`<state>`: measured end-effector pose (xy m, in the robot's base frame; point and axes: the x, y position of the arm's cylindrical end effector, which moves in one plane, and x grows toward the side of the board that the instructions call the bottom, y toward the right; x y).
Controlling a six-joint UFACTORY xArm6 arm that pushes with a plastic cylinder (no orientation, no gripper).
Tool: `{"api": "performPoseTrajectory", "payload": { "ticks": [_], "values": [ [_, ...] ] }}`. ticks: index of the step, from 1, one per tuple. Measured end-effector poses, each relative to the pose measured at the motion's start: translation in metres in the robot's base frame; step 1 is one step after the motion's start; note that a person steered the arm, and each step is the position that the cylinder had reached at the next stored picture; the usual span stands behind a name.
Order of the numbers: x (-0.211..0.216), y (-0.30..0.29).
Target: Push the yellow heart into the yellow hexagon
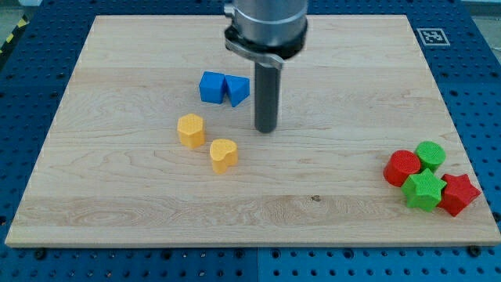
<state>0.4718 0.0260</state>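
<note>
Nearest the view's bottom, at the right, sits a tight cluster of four blocks: a red star (pixel 459 194) at the far right corner, a green star (pixel 423 191) touching it on the left, a red cylinder (pixel 402 167) just above and to the left of that, and a green cylinder (pixel 430 155) at the top of the group. All four seem to touch their neighbours, though the seams are hard to read from here.

Left of centre lies the yellow heart (pixel 223 155), alone on the board (pixel 117 211). Just up and to its left, close but apart, stands the yellow hexagon (pixel 190 130).

My tip (pixel 266 128) rests on the wood to the right of the heart and a little above it, apart from every block. I carry no fingers, only the bare rod.

Farther up, a blue cube (pixel 211 87) and a blue triangular block (pixel 237 90) sit pressed together, just left of the rod's shaft.
</note>
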Motion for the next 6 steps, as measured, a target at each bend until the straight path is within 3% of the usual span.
{"api": "performPoseTrajectory", "payload": {
  "ticks": [2,6],
  "values": [
    [0.072,0.007],
    [0.055,-0.057]
  ]
}}
